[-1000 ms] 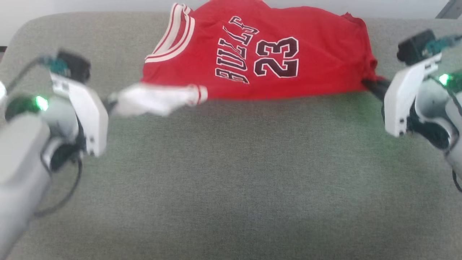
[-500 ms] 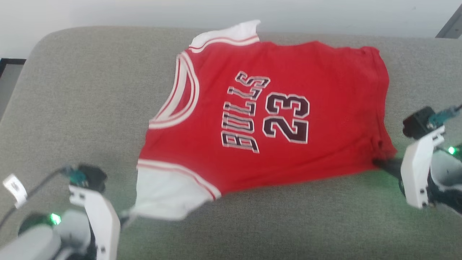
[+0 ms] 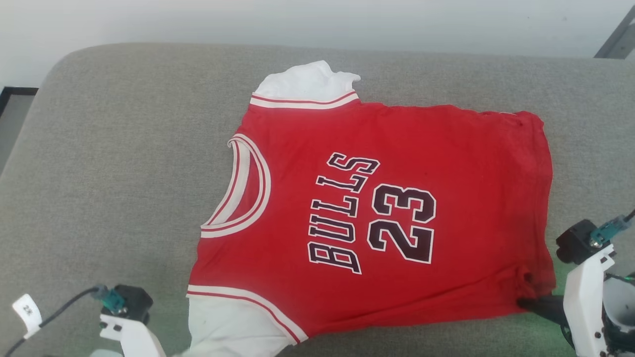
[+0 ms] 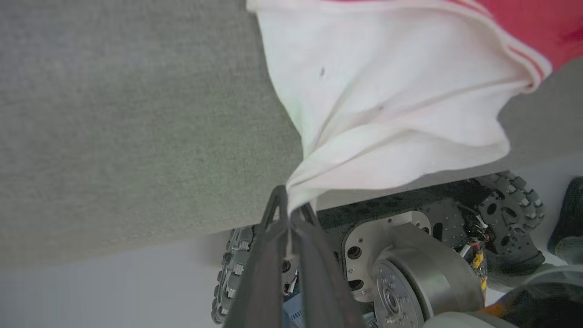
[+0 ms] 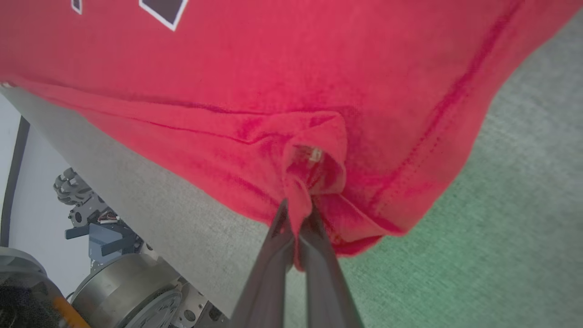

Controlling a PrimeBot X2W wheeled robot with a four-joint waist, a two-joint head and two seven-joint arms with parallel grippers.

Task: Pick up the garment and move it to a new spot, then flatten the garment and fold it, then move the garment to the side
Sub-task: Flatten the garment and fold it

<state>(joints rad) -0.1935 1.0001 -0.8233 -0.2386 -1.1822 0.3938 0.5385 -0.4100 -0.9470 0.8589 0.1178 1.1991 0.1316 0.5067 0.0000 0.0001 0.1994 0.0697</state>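
The garment (image 3: 446,148) is a red jersey with white sleeves and black lettering. It lies spread face up on the grey cushion (image 3: 124,148), collar to the left. My left gripper (image 4: 290,207) is shut on the tip of the near white sleeve (image 4: 387,91), just past the cushion's front edge; its white wrist (image 3: 131,327) shows at the lower left of the head view. My right gripper (image 3: 527,301) is shut on the bunched near corner of the red hem (image 5: 314,159), with its fingers (image 5: 273,273) pinched together over the fabric.
The cushion's front edge (image 4: 136,232) runs close to both grippers, and my wheeled base (image 4: 410,255) shows below it. A pale wall (image 3: 317,20) stands behind the cushion. A dark-framed panel (image 3: 12,94) sits off its left end.
Both grippers have drawn the garment toward the cushion's near edge, and it now lies flatter with the far sleeve showing. The head view has also shifted.
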